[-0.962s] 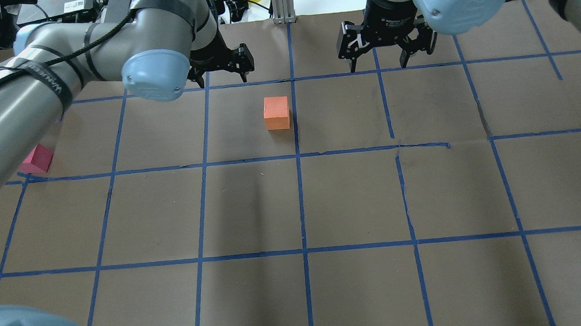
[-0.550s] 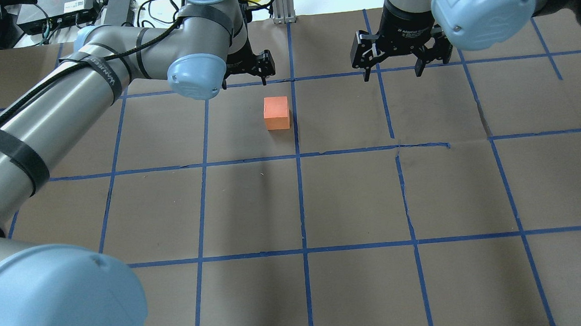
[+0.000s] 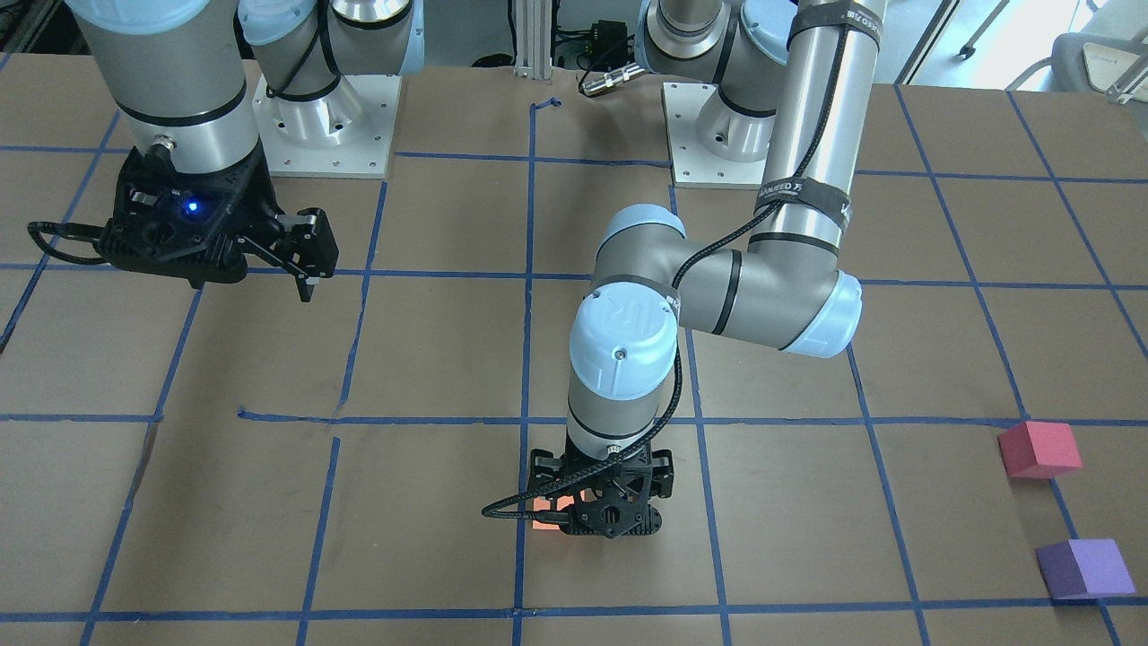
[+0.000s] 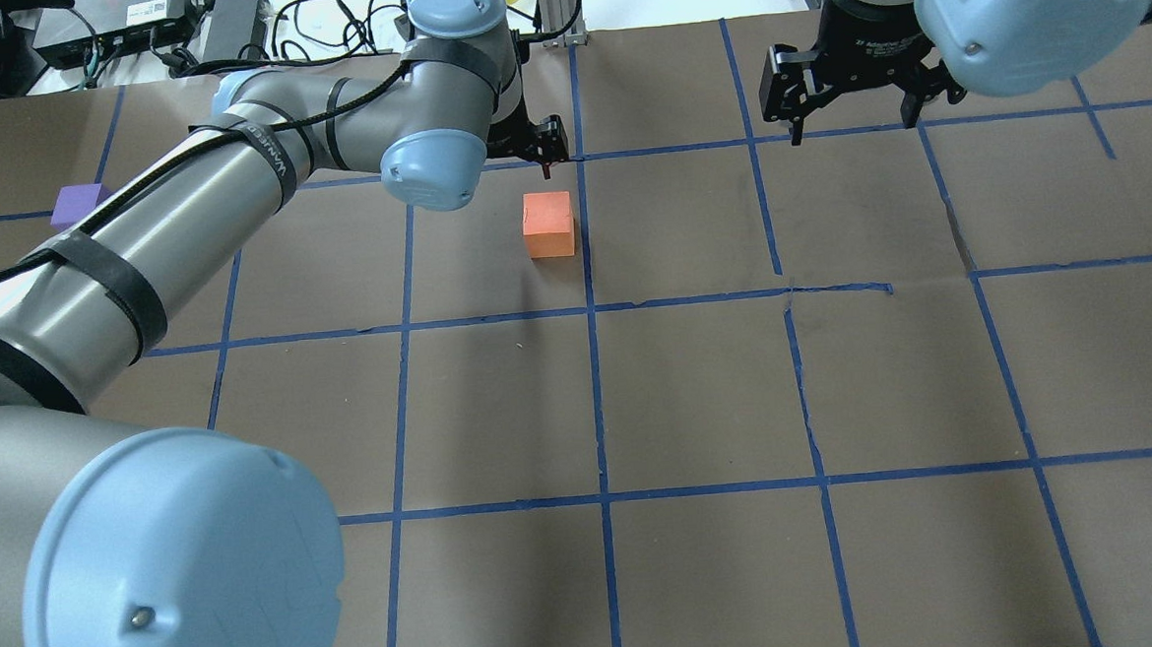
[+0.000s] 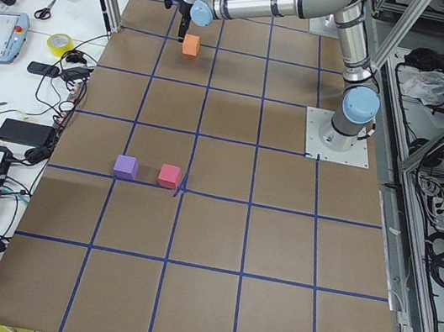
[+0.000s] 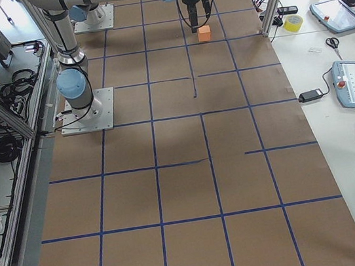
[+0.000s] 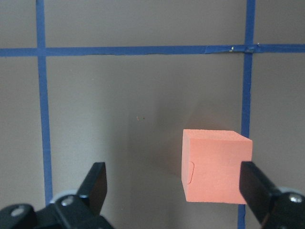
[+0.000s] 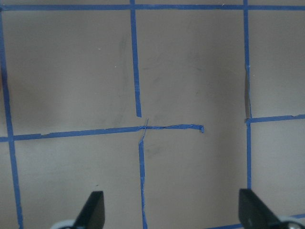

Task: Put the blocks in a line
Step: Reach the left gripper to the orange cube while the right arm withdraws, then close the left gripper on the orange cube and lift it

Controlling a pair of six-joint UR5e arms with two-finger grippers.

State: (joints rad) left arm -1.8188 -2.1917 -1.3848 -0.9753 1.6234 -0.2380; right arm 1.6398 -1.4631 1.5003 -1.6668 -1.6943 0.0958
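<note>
The orange block (image 4: 547, 223) lies on the brown paper near the centre grid line. My left gripper (image 4: 531, 160) hovers just beyond it, open and empty. In the left wrist view the orange block (image 7: 217, 164) sits between the spread fingers (image 7: 97, 186), close to the right one. In the front view the left gripper (image 3: 599, 507) covers most of the block. The pinkish-red block (image 3: 1039, 449) and the purple block (image 3: 1083, 568) lie side by side far out on my left. The left arm hides the pinkish-red one from overhead. My right gripper (image 4: 851, 124) is open and empty, high on my right.
Blue tape lines (image 4: 595, 401) form a grid on the brown paper. The arm bases (image 3: 323, 126) stand at the robot's edge of the table. Cables and a tape roll (image 5: 59, 43) lie off the table beyond its far edge.
My left arm has swung right and brought its gripper over the orange block. My right gripper has moved right. The orange block has not moved.
</note>
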